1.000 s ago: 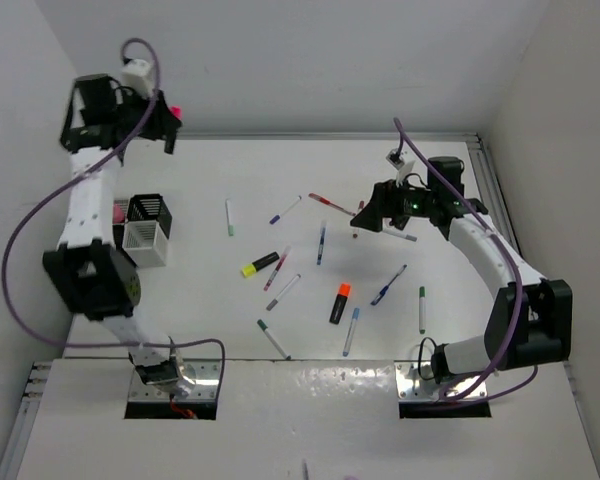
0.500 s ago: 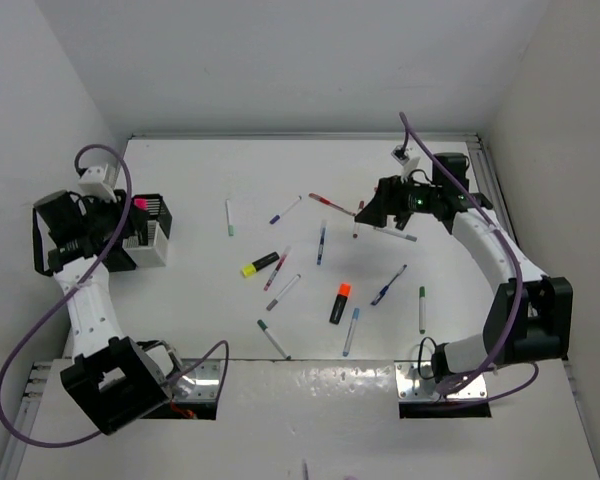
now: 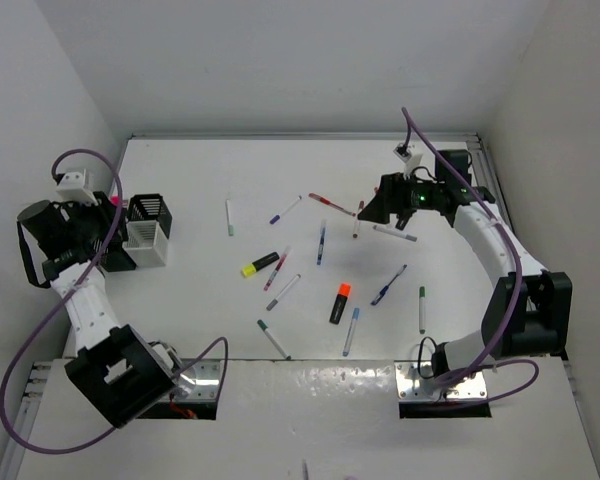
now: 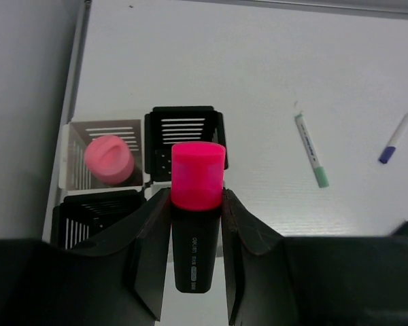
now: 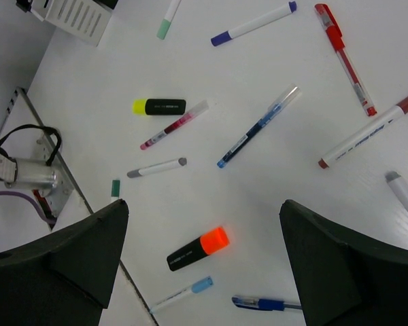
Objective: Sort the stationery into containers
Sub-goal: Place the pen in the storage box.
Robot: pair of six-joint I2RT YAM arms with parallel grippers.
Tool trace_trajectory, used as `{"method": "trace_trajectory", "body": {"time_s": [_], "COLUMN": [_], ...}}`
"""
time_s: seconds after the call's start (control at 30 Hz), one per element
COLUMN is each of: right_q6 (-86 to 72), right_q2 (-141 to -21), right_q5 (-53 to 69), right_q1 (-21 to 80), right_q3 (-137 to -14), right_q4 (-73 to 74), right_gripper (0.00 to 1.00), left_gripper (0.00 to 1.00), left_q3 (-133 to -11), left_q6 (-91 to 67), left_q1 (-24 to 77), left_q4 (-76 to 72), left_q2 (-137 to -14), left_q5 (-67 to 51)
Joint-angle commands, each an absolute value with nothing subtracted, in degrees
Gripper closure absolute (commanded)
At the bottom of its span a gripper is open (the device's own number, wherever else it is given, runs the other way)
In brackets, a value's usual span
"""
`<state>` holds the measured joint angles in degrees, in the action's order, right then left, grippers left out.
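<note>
The left gripper (image 4: 197,227) clamps a pink-capped highlighter (image 4: 198,178), cap leading, above the cluster of mesh containers (image 4: 184,125), apparently lined up for a drop, while the right gripper (image 5: 204,204) hangs wide open over scattered pens (image 5: 257,132).

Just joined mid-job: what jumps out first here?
The left gripper clamps a pink-capped highlighter by the mesh holders at the left edge of the table; one holder contains a pink stick. Pens plus a yellow highlighter and an orange highlighter lie scattered mid-table, the right gripper open above their far side.
</note>
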<state>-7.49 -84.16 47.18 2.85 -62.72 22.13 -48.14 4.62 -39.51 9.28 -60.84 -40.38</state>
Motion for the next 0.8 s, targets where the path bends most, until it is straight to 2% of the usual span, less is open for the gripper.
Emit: {"method": "trace_trajectory", "body": {"time_s": [0.0, 0.3, 0.7, 0.77], "right_q6": [-6.24, -3.78, -8.43, -10.44], "right_q2": [-82.70, -83.06, -86.13, -86.83], "right_q5": [47.90, 45.97, 43.17, 40.27], "right_q1": [2.72, 2.72, -2.37, -3.25], "right_q3": [-63.98, -63.72, -62.84, -62.84], "right_q4": [22.67, 23.29, 19.60, 18.11], "right_gripper": [0.09, 0.08, 0.08, 0.08], "left_gripper": [1.00, 1.00, 1.00, 0.88], "left_q3": [-47.90, -42.02, -41.13, -41.48], "left_q6": [4.05, 3.60, 7.03, 8.17], "left_q1": [-41.39, -44.47, -47.55, -47.98], "left_q4": [2.56, -11.24, -16.53, -14.86], "left_q2": [-63.62, -65.65, -73.30, -74.17], "left_q5": [-39.47, -39.11, -40.69, -42.09]}}
